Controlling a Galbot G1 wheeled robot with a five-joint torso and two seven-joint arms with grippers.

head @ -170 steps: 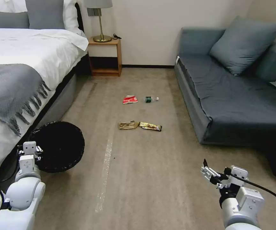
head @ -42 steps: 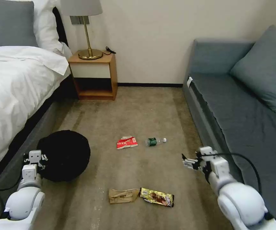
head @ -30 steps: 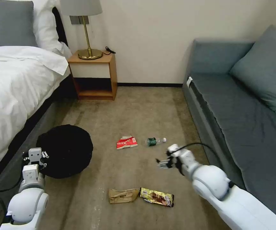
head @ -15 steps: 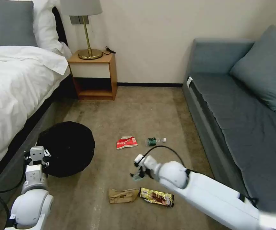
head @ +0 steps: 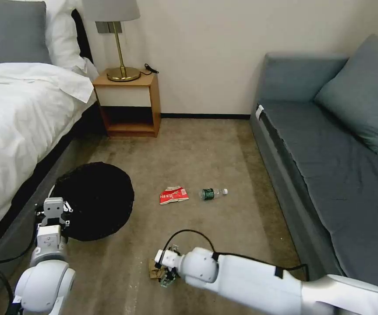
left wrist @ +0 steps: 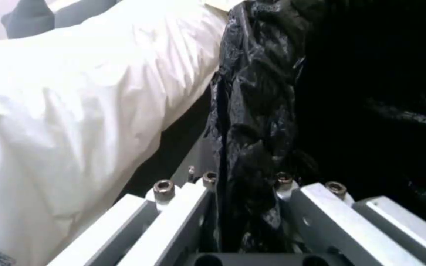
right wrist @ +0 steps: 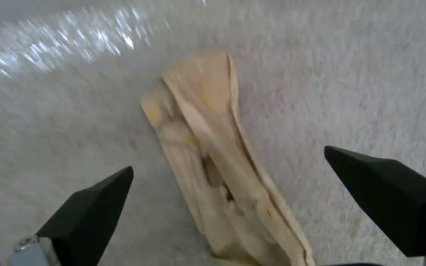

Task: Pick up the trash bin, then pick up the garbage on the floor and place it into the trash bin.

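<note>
Swinging down across the floor, your right end effector is straddling the brown paper bag wide open, crossways to its long axis.

text: none legible | bottle label: green, unreadable | red-and-white wrapper: print too small

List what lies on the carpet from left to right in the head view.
Crumpled brown paper bag under the right gripper → red-and-white wrapper → clear plastic bottle with green label.
</note>
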